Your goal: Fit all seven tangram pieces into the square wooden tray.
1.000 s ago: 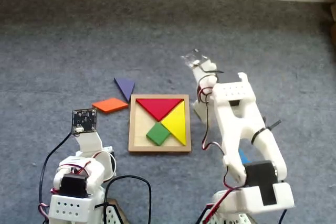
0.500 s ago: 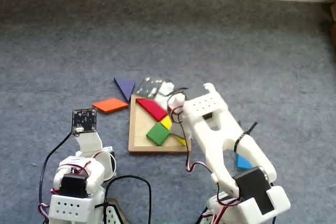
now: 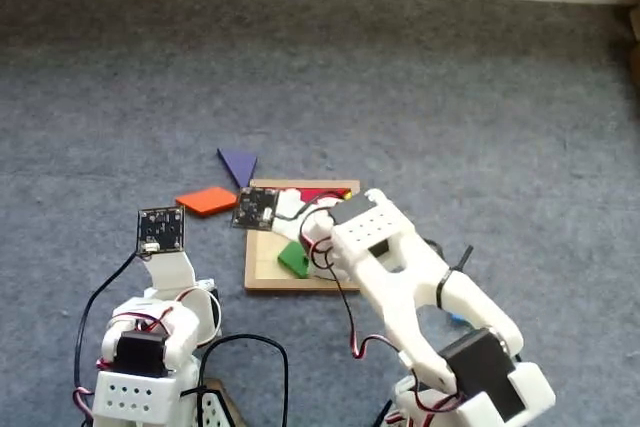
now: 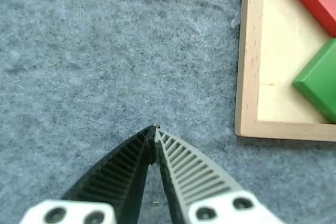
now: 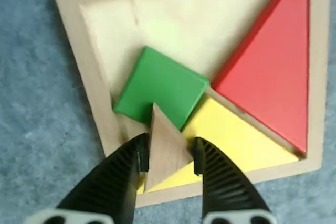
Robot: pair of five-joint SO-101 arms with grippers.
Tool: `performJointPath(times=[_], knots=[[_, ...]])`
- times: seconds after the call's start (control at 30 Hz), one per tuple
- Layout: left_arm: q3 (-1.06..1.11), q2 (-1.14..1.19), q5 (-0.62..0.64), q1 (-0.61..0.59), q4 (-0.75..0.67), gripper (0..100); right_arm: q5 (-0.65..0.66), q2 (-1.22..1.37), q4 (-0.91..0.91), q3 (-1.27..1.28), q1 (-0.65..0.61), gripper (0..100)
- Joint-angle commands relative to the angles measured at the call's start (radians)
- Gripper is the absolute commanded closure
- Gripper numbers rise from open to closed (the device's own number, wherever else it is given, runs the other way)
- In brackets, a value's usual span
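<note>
Holding small tan wooden triangle point(image 5: 164, 153) over square wooden tray point(image 5: 97, 82), ready for fitting.
The triangle is pinched between the narrowly set fingers of the right end effector point(image 5: 169, 148), with its tip over a corner of the green square point(image 5: 160, 90) and beside the large yellow triangle point(image 5: 231, 140), close to the tray rim. It is judged to be aimed at bare tray floor nearby; contact with the pieces below cannot be told. The large red triangle point(image 5: 268, 72) is seated against the yellow one. The orange parallelogram point(image 3: 209, 200) and purple triangle point(image 3: 238, 164) are left outside on the grey carpeted table point(image 3: 450, 97), near a tray corner, not yet fitted. The left end effector point(image 4: 154, 135) is closed on nothing and parked just beside the tray, seemingly kept clear.
</note>
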Motion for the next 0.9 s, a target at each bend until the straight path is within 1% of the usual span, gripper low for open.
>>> performJointPath(times=[0.0, 0.27, 0.47, 0.77, 0.87], knots=[[0.019, -0.028, -0.003, 0.012, 0.003, 99, 0.091, -0.036, -0.024, 0.007, -0.008, 93.5], [0.019, -0.028, -0.003, 0.012, 0.003, 99, 0.094, -0.036, 0.056, 0.004, -0.013, 93.4], [0.019, -0.028, -0.003, 0.012, 0.003, 99, 0.091, -0.036, 0.128, 0.004, -0.035, 83.1], [0.019, -0.028, -0.003, 0.012, 0.003, 99, 0.089, -0.042, 0.133, 0.001, -0.038, 82.4], [0.019, -0.028, -0.003, 0.012, 0.003, 99, 0.089, -0.113, 0.134, 0.002, -0.038, 82.4]])
